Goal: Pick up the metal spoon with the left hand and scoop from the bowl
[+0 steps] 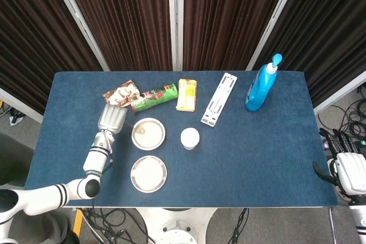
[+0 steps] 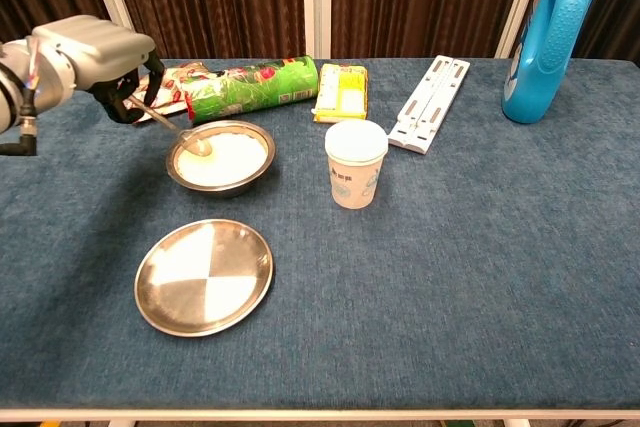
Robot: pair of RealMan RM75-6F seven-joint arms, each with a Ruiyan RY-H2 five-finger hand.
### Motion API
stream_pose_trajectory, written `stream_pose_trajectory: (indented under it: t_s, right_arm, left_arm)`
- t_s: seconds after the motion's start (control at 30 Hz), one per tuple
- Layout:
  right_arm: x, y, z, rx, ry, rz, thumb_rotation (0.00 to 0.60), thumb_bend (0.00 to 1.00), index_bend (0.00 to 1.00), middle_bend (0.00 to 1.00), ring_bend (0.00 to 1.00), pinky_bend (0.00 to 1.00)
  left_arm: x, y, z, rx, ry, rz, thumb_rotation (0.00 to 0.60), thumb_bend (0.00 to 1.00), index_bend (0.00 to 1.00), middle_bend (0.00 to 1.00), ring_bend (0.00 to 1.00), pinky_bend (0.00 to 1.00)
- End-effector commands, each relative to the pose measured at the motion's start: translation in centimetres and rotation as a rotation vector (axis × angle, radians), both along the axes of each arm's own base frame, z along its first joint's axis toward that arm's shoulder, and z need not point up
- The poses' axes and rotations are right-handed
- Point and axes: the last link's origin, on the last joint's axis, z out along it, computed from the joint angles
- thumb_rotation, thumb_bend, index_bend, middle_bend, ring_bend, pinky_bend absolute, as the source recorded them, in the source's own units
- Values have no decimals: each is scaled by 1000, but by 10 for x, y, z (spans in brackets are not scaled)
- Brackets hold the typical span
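Observation:
My left hand (image 2: pixel 100 62) (image 1: pixel 111 117) hovers just left of the metal bowl (image 2: pixel 255 172) (image 1: pixel 158 141) and holds the metal spoon (image 2: pixel 178 128) (image 1: pixel 136 128) by its handle. The spoon slants down to the right, and its tip lies inside the bowl in the white contents. My right hand (image 1: pixel 342 167) hangs off the table's right edge at the lower right of the head view; its fingers are too small to read.
An empty metal plate (image 2: pixel 204 276) lies in front of the bowl. A lidded paper cup (image 2: pixel 355 163) stands to the bowl's right. Behind are a snack bag (image 2: pixel 160 85), a green can (image 2: pixel 253 87), a yellow box (image 2: pixel 340 91), a white rack (image 2: pixel 429 102) and a blue bottle (image 2: pixel 555 37).

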Motion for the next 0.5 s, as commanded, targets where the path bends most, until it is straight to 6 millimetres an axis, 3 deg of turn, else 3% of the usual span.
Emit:
stream_pose_trajectory:
  t_s: [0.03,0.5]
  right_arm:
    - [-1,0,1,-1,0,-3,600,269,0,158,0,0]
    - [-5,3,2,-3,-6,-11,600,270,0,158,0,0]
  left_arm:
    - [9,-1,-6,23,76,-41,600,467,645,924,875,1000]
    - [29,-18,-32,26,235,-134,600,467,645,924,876,1000]
